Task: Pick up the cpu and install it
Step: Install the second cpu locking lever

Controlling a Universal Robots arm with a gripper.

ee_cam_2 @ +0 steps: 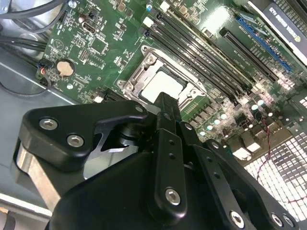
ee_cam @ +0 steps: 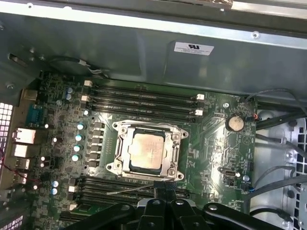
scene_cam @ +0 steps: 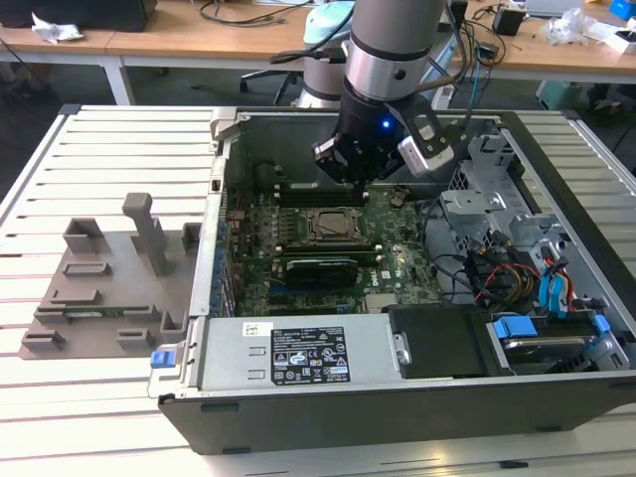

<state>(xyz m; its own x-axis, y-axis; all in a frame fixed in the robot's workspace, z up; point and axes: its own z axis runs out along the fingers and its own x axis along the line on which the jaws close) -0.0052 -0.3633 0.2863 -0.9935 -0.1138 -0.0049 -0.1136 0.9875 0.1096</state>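
Cpu [ee_cam: 148, 151], flat square pale-silver metal top, sits in motherboard socket frame [ee_cam: 147, 126]; black fingers [ee_cam_2: 165, 108] closed together, empty, above it.

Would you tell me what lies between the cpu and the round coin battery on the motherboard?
In the first wrist view, the socket frame and bare green board separate cpu from coin battery.

slatted table [scene_cam: 99, 149], computer case [scene_cam: 328, 397], grey fixture [scene_cam: 109, 278]

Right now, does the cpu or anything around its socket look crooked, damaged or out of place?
Nothing stands out. The cpu lies flat and square inside the socket frame on the motherboard, with its edges parallel to the frame. The gripper hovers above it.
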